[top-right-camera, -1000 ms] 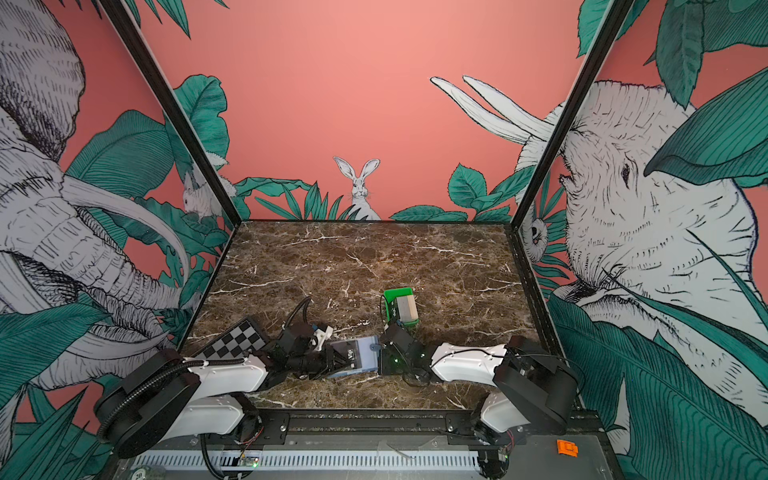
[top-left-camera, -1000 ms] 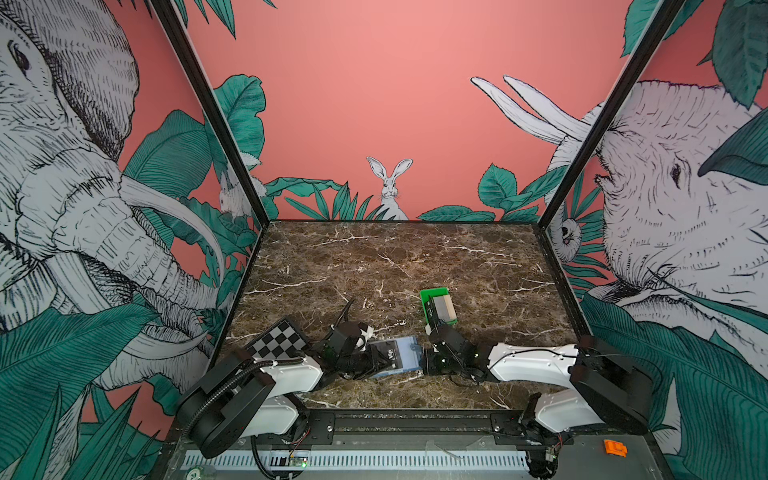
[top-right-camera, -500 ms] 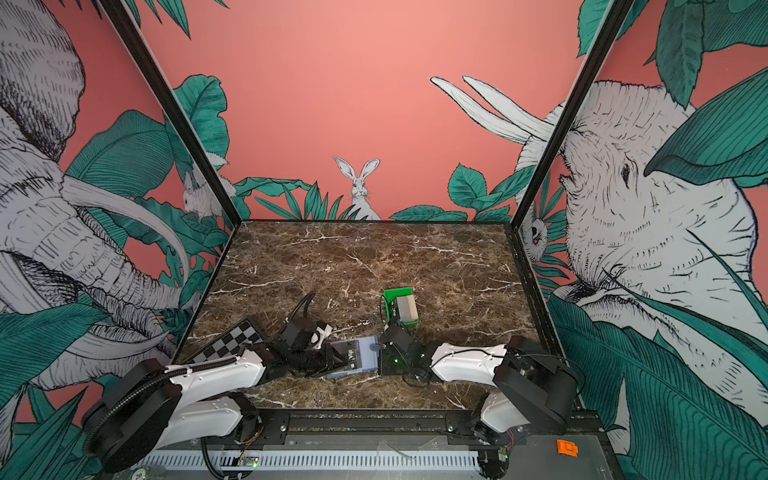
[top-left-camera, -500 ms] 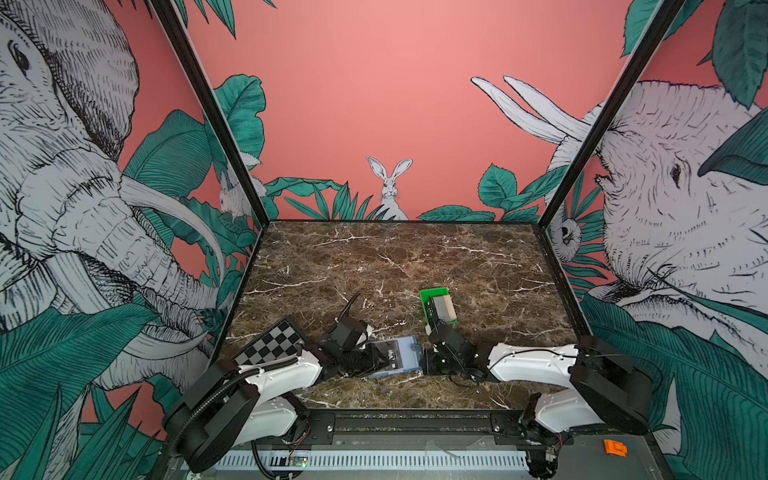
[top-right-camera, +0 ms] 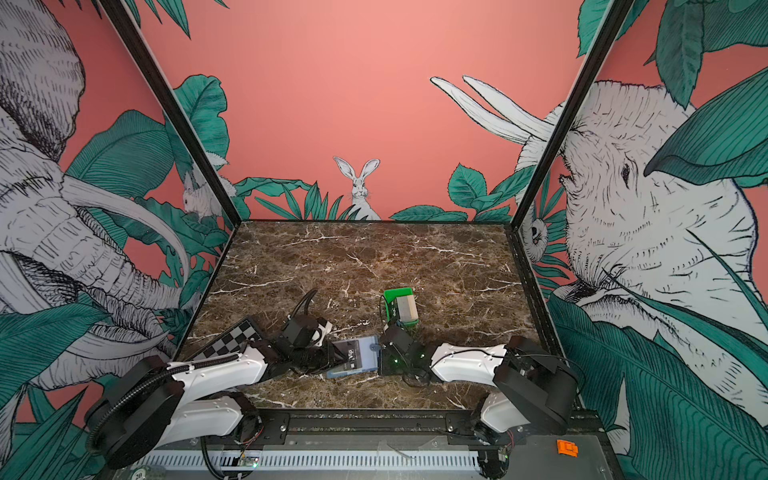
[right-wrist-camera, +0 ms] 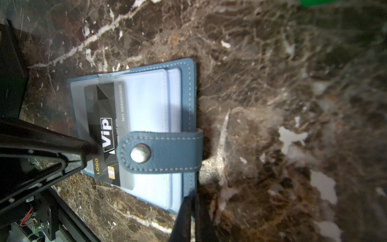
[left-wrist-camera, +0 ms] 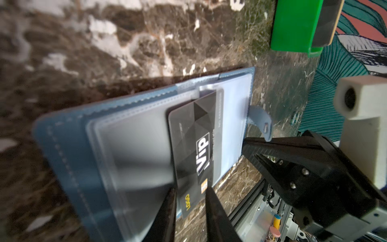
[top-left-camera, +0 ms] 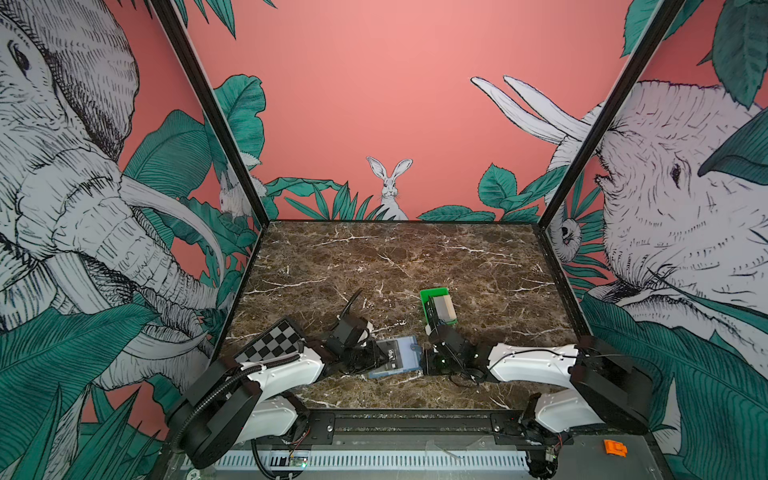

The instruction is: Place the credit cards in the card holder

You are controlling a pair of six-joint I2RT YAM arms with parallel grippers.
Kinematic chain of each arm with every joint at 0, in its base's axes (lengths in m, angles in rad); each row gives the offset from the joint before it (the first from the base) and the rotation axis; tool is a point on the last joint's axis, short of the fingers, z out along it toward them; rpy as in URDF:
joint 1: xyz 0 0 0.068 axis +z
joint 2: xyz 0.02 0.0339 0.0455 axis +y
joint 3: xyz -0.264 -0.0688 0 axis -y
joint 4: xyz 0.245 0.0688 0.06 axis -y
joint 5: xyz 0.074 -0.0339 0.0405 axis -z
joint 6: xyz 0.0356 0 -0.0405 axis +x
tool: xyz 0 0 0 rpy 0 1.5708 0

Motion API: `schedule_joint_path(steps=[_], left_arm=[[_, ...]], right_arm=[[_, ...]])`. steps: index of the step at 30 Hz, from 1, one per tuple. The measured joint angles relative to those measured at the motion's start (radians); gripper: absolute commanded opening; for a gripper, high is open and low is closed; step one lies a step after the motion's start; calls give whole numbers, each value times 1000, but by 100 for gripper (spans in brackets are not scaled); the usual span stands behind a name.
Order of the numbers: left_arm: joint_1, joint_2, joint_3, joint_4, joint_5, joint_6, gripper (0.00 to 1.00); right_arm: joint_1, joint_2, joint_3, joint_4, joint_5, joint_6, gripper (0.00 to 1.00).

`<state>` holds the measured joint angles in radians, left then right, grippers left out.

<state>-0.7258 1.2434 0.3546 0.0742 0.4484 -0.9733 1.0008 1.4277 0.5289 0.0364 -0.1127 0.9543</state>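
What worries me is the black card [left-wrist-camera: 192,146] jamming or skating out. It sits only about halfway under the clear pocket [right-wrist-camera: 150,100] of the open card holder [top-left-camera: 398,357], which lies near the front edge of the table [top-left-camera: 374,257]. A push that is off square could buckle the thin plastic or swing the card round.

The left gripper [left-wrist-camera: 190,189] has its fingers narrowly apart either side of the card's outer end, not clamped on it as far as I can make out, so nothing steers it. The right gripper [right-wrist-camera: 189,202] is closed, its tips at the holder's edge by the snap tab [right-wrist-camera: 163,153]; if they slip, the whole holder slides. That tab flops over the pocket and could snag.

Behind, the green tray [top-right-camera: 397,292] holds a small stack of grey and beige cards [top-right-camera: 406,308]. I see only this one card in the holder.
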Motion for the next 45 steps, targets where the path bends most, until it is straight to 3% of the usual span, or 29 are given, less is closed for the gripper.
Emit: schedule_joint_path(steps=[31,45], left_arm=[[-51,159,39,186,24,-38,22],[-53,86,45,84,-27,-10,22]], right_arm=[[0,4,0,6,0,0,7],[0,2,0,5,2,0,7]])
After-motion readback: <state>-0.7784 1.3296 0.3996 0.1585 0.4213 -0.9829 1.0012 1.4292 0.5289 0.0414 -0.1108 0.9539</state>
